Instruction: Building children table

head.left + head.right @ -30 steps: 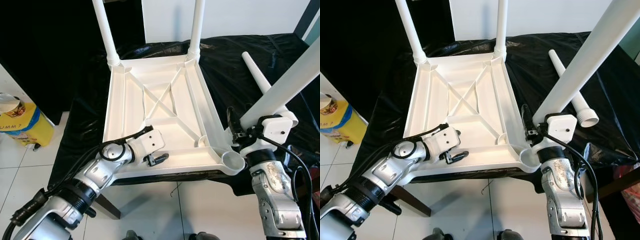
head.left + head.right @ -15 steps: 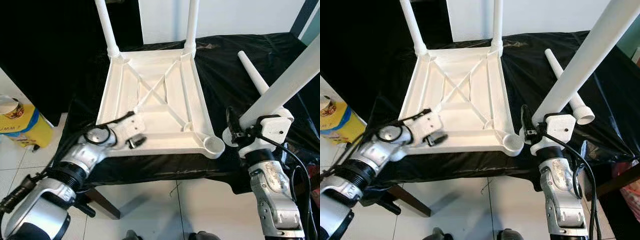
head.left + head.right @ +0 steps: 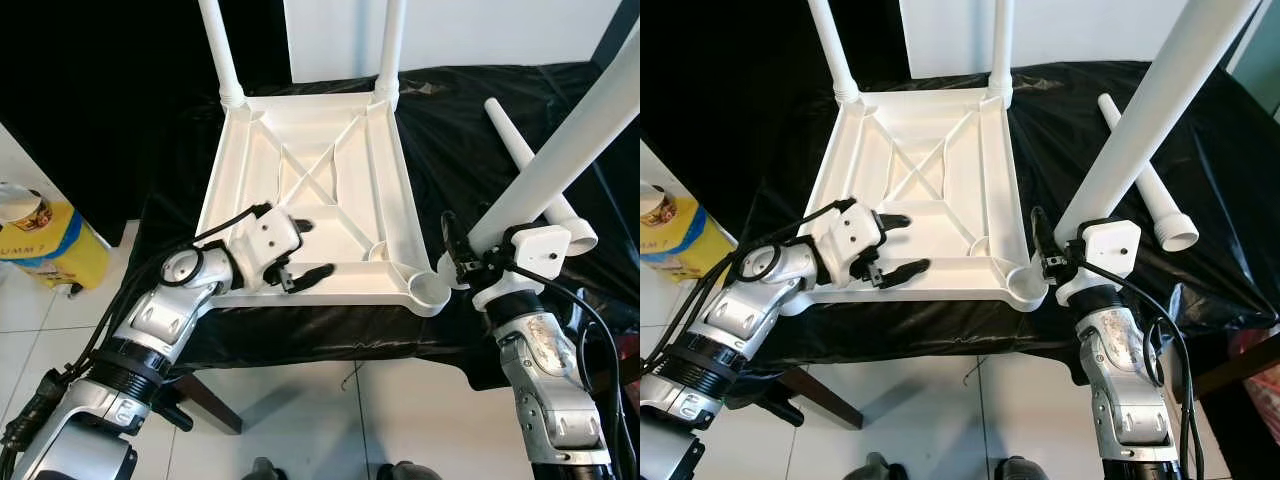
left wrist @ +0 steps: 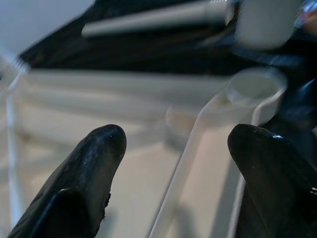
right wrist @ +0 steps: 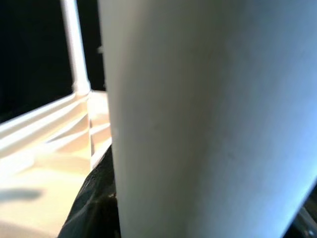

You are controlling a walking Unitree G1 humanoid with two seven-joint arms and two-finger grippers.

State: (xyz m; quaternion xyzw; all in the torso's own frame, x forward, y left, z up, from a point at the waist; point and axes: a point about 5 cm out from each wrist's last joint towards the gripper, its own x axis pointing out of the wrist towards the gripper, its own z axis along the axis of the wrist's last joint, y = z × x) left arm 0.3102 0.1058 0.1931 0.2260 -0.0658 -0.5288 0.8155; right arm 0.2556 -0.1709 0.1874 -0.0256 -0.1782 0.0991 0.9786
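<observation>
upside-down white tabletop (image 3: 300, 190) on black-draped surface (image 3: 470, 140), two legs fitted. left pincer (image 3: 300, 250), spread open, lifted off near rim since a moment ago. right pincer (image 3: 462, 262) clamped on third leg (image 3: 560, 150), tilted beside empty corner socket (image 3: 430, 290); insertion likely next.

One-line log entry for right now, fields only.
left gripper: open over tabletop underside | right gripper: holding leg beside empty corner socket | spare leg: on black cloth

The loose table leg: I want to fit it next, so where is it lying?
The loose table leg lies on the black cloth on the robot's right, beyond the right gripper, right of the upturned tabletop, behind the held leg.
</observation>
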